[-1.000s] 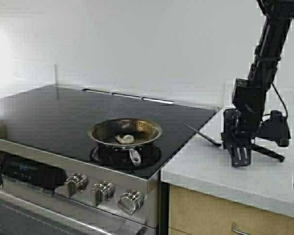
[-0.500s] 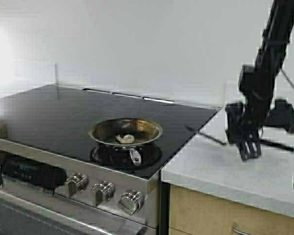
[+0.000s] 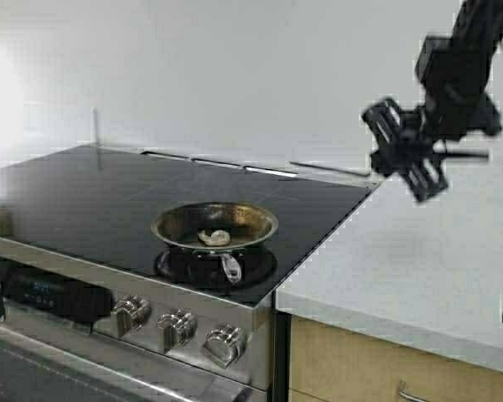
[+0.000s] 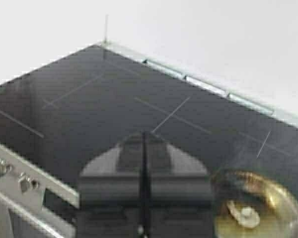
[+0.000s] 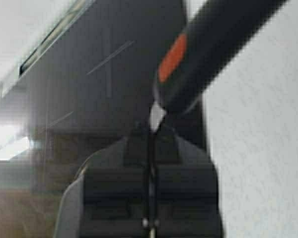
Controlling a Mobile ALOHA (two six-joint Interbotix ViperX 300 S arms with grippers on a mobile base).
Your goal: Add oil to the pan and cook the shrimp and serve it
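High view | right gripper (image 3: 400, 151) up over counter (image 3: 419, 260), pinching black spatula (image 5: 213, 49) | left gripper (image 4: 144, 198) closed, empty | shrimp (image 3: 214, 238) in pan (image 3: 215, 224)

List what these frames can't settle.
- Right gripper, high view: motion-blurred; how it grips the thin black tool is unclear.
- Tool, right wrist view: far end cut off by the frame edge.
- Pan, left wrist view: partly cut off by the edge; its near side is out of frame.
- Shrimp: too small to judge doneness.
- Oil: not visible.
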